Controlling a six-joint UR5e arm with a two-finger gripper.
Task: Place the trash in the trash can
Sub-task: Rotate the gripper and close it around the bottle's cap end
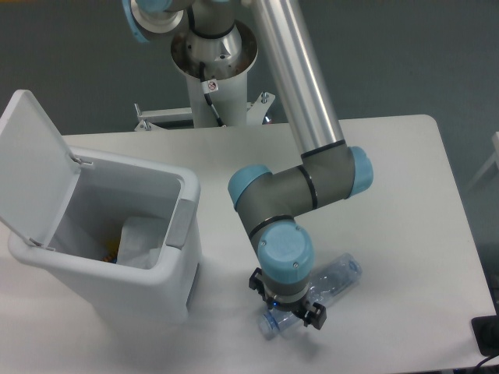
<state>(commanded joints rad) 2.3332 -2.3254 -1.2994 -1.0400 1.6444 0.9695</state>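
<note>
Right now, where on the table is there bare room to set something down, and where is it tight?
Bare tabletop lies right of the arm out to the right edge, and along the back edge behind the large white plastic trash can. Tight: the front middle, where the hand sits over the clear plastic bottle beside the can.

White trash can (93, 269) with grey latch tab (181, 224), left of frame; clear bottle (331, 279), blue cap (269, 325); white tabletop (405, 195).
</note>
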